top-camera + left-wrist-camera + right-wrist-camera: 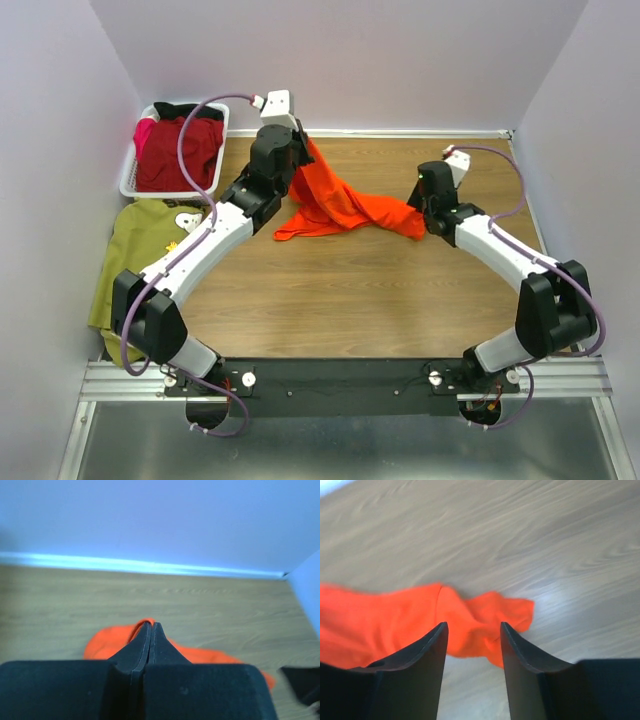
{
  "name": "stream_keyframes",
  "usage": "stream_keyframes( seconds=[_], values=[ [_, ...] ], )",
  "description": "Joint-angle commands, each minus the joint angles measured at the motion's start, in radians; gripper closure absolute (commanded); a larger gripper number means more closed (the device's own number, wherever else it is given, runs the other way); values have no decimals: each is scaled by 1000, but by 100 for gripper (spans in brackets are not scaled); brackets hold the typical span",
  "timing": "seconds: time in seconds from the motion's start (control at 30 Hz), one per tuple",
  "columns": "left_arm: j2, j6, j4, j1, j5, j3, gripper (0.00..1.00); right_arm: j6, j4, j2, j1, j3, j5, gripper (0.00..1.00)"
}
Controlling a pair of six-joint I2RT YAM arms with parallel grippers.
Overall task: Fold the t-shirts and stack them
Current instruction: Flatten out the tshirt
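A bright orange t-shirt lies crumpled on the wooden table, with its left part pulled up off the surface. My left gripper is shut on that raised part; in the left wrist view the closed tips pinch an orange fold. My right gripper hovers open just above the shirt's right end. In the right wrist view its fingers stand apart with nothing between them, and the shirt's end rests on the table just beyond. A dark red t-shirt fills the basket. An olive green t-shirt lies flat at the left.
A white slatted basket stands at the back left corner, with black cloth at its far rim. Pale walls close in the table on the left, back and right. The metal rail with the arm bases runs along the near edge.
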Motion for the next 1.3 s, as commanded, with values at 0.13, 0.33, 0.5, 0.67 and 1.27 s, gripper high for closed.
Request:
stream_keyframes(
  seconds=[0.13,0.33,0.5,0.67,1.27],
  values=[
    [-3,68,67,-42,25,163,100,-208,105,-35,242,-61,-304,52],
    [10,87,61,-50,0,207,100,-232,125,29,293,-79,-399,53],
    [30,123,60,-52,-21,268,100,-262,131,129,314,-47,-436,52],
    [82,173,61,-52,-92,336,100,-259,131,235,356,31,-442,53],
    [160,298,54,-52,-224,491,100,-194,129,489,359,241,-270,56]
  ],
)
